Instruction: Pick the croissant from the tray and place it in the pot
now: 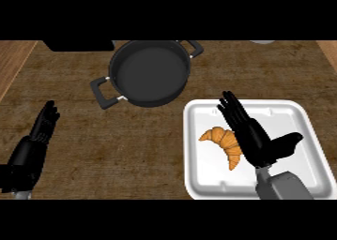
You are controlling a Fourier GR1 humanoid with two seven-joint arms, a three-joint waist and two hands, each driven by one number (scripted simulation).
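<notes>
A golden croissant (225,144) lies on the white tray (295,117) at the right of the counter. My right hand (257,138) hovers over the tray just to the right of the croissant, fingers straight and pointing away, thumb spread to the right; it holds nothing. A black pot (149,72) with two side handles stands empty at the upper middle, beyond the tray's left corner. My left hand (34,140) rests open at the lower left, fingers up.
The brown counter top (95,140) runs between the left hand and the tray. A dark object (77,44) sits at the far top left edge, and a pale object (263,41) shows at the top right edge.
</notes>
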